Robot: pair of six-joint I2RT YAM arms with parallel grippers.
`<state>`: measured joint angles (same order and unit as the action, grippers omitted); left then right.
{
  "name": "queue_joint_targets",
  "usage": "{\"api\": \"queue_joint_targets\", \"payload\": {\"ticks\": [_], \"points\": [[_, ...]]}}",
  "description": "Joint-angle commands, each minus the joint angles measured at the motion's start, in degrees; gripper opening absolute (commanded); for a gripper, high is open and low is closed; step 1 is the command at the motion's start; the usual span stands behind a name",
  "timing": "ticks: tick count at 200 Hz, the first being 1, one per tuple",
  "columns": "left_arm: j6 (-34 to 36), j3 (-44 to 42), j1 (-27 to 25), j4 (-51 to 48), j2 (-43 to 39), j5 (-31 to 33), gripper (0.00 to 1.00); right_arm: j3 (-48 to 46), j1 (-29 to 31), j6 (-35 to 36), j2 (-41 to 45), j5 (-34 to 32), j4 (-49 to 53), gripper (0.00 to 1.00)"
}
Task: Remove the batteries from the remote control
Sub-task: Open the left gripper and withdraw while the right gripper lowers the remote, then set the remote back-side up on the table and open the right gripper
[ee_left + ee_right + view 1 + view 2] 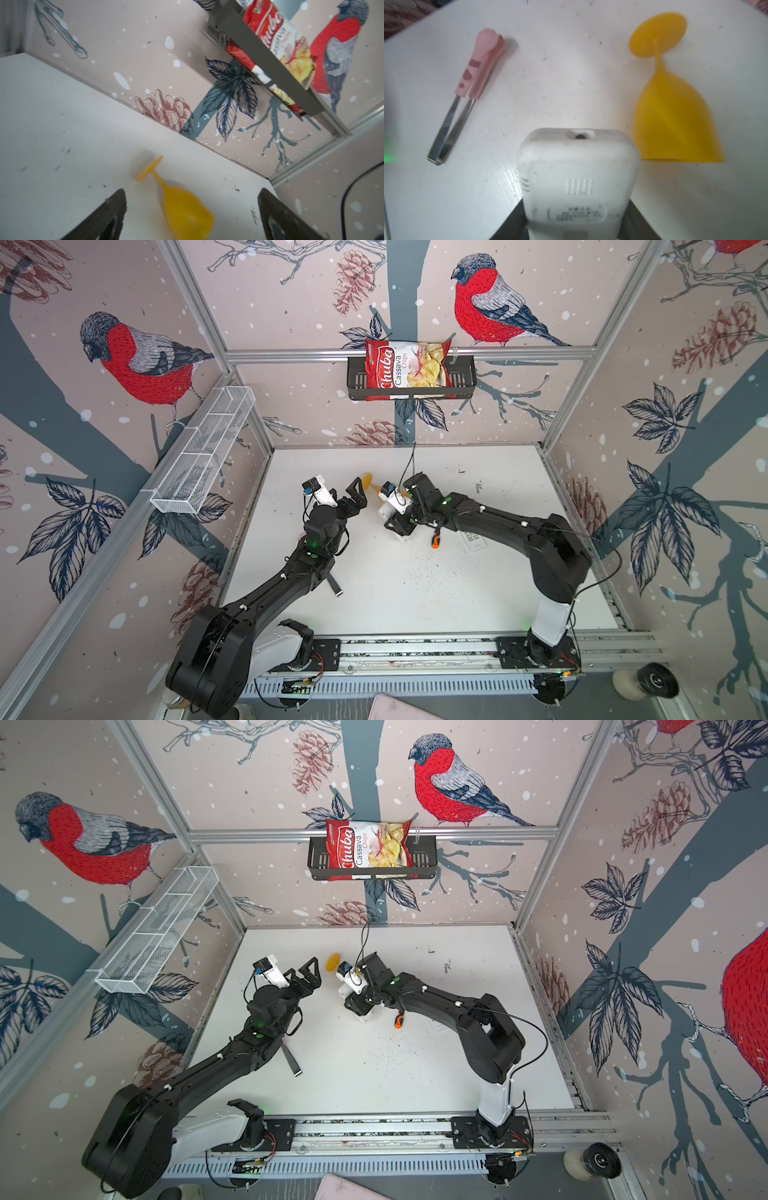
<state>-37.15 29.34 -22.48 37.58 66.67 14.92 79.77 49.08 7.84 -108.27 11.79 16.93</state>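
**Remote control clamped in right claw, left claw spread wide**

Remote control point(579, 176), white, sits gripped between the black jaws of the right claw point(399, 531) near the middle of the tabletop point(415, 605). The right wrist view shows its back: a small grille, a notch at the far end and a printed label too blurred to read. Its near end runs off the frame's edge, so whether the batteries are inside cannot be told. In both top views the arm and wrist camera hide nearly all of it, and only a white corner peeks out beneath the claw.

The left claw point(357, 497) hangs at 9 o'clock of the right one and apart from it, jaws wide and holding nothing.

A yellow plastic goblet point(182, 207) lies on its side at 12 o'clock of the two claws. In both top views little more than its round foot shows.

Pink-handled tongs point(467, 93) lie flat on the tabletop. From above, at 6 o'clock of the left claw, only their steel blades stick out from under the left arm.

An orange-and-black screwdriver point(435, 540) lies at 3 o'clock of the right claw, its shaft hidden by the arm. A second remote point(471, 541), at 3 o'clock of the screwdriver, is half covered too.

At 12 o'clock, on the back wall, a Chuba cassava chips bag point(407, 364) stands in a black basket point(461, 383).
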Motion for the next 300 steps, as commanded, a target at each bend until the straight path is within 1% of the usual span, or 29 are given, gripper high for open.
{"api": "queue_joint_targets", "payload": {"ticks": [1, 21, 41, 57, 80, 105, 132, 155, 191, 218, 255, 300], "points": [[-1.53, -0.05, 2.58, -1.75, 1.19, -1.69, 0.97, 2.87, 0.91, 2.40, -3.39, -4.82, 4.40, 0.33], [-2.81, -0.35, 5.14, -2.00, 2.81, -3.92, 0.98, 5.40, 1.90, 2.96, -6.71, -5.87, 5.53, 0.34], [-3.85, 0.68, 7.15, -3.63, 5.77, -5.41, 0.97, 8.14, 2.62, 3.69, -9.93, -6.52, 7.07, 0.37], [-4.66, 0.43, 8.73, -2.94, 7.50, -6.77, 0.97, 9.49, 3.15, 4.41, -11.80, -6.70, 7.72, 0.41], [-5.61, -0.94, 10.73, -1.08, 7.96, -8.15, 0.97, 10.87, 3.59, 4.80, -13.66, -6.91, 8.26, 0.45], [-5.83, -2.02, 11.60, -0.34, 7.44, -8.48, 0.97, 11.68, 3.98, 5.02, -15.14, -7.13, 8.47, 0.49], [-5.66, -2.08, 11.67, -0.01, 7.75, -9.01, 0.97, 11.57, 4.54, 5.17, -15.70, -7.62, 8.39, 0.59], [-5.60, -2.10, 11.69, 0.43, 7.99, -9.49, 0.97, 10.83, 5.03, 5.36, -15.70, -8.31, 8.38, 0.65], [-5.31, -2.48, 11.67, 0.87, 7.64, -10.40, 0.97, 8.25, 5.83, 5.52, -14.29, -9.99, 7.53, 0.69], [-5.42, -2.80, 11.66, 1.25, 7.54, -11.04, 0.97, 5.53, 6.09, 5.37, -12.36, -11.24, 6.75, 0.70], [-5.57, -2.87, 11.67, 1.85, 8.08, -12.12, 0.97, 0.76, 5.93, 5.09, -9.73, -15.57, 5.59, 0.71], [-4.87, -2.45, 11.58, 3.05, 9.50, -15.41, 0.97, -3.94, 4.24, 4.59, -5.91, -16.79, 3.41, 0.72]]}}
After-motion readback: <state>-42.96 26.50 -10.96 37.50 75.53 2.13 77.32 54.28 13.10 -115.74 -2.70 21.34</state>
